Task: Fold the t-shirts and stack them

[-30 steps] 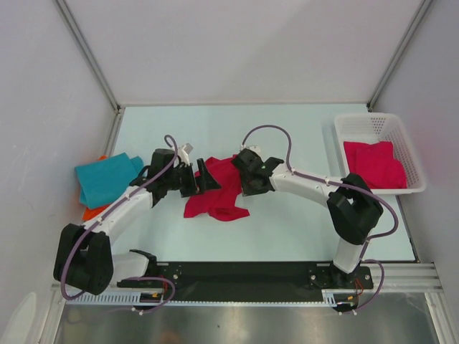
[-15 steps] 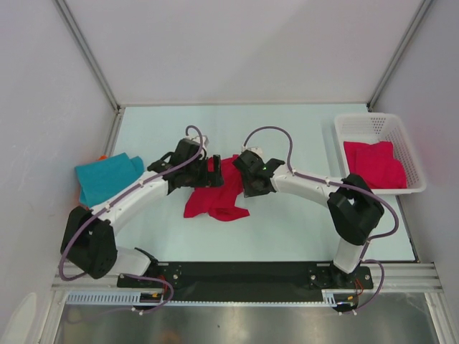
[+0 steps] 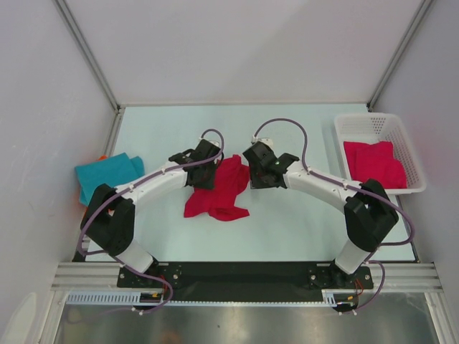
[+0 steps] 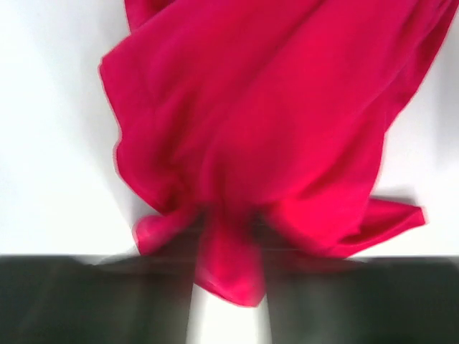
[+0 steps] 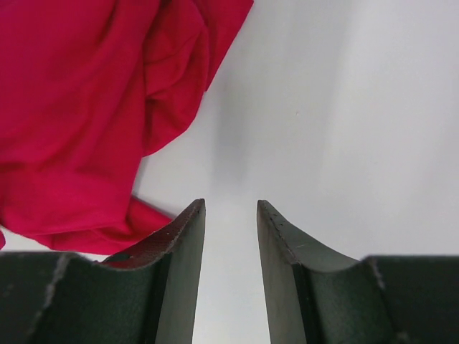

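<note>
Overhead: crimson t-shirt [image 3: 215, 192], crumpled at mid-counter [image 3: 301, 222], long axis slanting from far right to near left, broader at the near end. Left tool [image 3: 209, 175] at its far-left edge; right tool [image 3: 253, 178] just beside its far-right edge. Teal t-shirt [image 3: 107, 177] at the left, orange t-shirt [image 3: 102, 158] peeking from under it; second crimson t-shirt [image 3: 373, 165] in basket [image 3: 373, 125]. Left wrist: blurred; cloth bunched between the fingers [image 4: 172, 287]; whether they clamp it cannot be told. Right wrist: jaws apart over white counter, nothing between them.
</note>
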